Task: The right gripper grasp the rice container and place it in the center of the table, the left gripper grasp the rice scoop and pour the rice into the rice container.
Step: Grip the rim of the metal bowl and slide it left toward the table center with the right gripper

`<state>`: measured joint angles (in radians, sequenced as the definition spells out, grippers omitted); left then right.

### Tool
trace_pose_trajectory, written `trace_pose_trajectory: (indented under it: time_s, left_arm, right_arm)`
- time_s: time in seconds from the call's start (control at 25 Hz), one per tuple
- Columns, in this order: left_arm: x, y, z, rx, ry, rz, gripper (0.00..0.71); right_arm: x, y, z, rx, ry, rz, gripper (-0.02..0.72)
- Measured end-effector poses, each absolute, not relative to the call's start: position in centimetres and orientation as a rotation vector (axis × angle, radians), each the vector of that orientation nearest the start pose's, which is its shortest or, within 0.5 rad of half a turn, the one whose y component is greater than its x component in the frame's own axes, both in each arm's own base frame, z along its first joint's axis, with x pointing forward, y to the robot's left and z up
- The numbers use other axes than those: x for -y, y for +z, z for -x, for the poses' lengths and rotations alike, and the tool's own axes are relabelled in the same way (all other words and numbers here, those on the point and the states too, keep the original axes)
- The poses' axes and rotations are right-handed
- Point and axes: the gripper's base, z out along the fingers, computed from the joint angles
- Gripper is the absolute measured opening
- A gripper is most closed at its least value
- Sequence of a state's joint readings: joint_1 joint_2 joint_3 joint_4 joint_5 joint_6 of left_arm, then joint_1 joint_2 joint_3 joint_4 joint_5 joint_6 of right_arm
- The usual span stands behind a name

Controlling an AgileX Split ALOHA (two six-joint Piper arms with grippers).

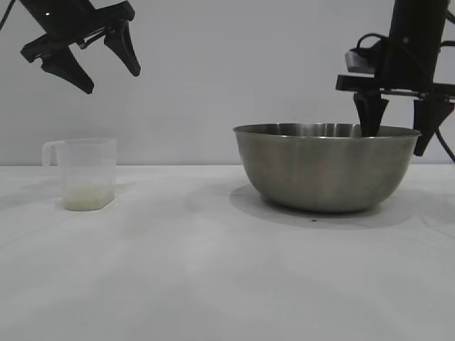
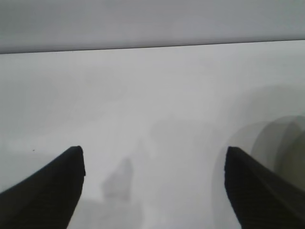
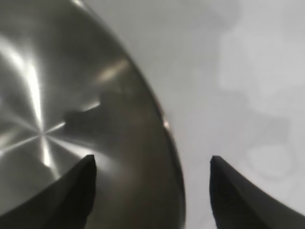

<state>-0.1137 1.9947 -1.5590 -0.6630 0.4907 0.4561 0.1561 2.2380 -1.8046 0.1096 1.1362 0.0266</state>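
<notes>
Right gripper [image 1: 402,121] at right of the exterior frame, pointing down, jaws partly open and straddling the near-right rim of the rice container [image 1: 323,170]: one finger inside the bowl, the other outside the wall. Nothing clamped yet; from the wrist view [image 3: 152,191] the rim runs between the two fingers with a gap either side.

Container sits right of centre on the table [image 1: 213,284], upright, mouth up. It's round, so no long axis; only the vertical one matters.

My read: steel, rigid, fairly light while empty, but smooth and slippery. A pinch on the thin rolled rim is the only hold; expect it to tilt or swing, so sliding may be safer than lifting.

Left gripper [image 1: 89,57] hangs upper left, wide open, holding nothing, above the rice scoop [image 1: 85,174]. Scoop upright at left, handle toward frame left, rice [image 1: 87,197] in the bottom. Thin plastic, light, tips easily.
</notes>
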Motion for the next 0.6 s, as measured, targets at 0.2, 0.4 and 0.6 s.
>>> trace_pose_trajectory:
  time_s: [0.2, 0.4, 0.6]
  left_arm:
    - [7.83, 24.03, -45.24, -2.322, -0.472, -0.114, 0.531]
    - [7.81, 24.02, -45.24, -2.322, -0.463, -0.126, 0.531]
    - [7.80, 24.01, -45.23, -2.323, -0.459, -0.132, 0.531]
  right_arm:
    - [-7.95, 16.26, -45.17, -3.047, 0.156, 0.132, 0.080]
    - [-8.18, 16.32, -45.24, -3.044, 0.194, 0.116, 0.000]
    - [-8.21, 16.44, -45.19, -3.046, 0.199, 0.120, 0.000]
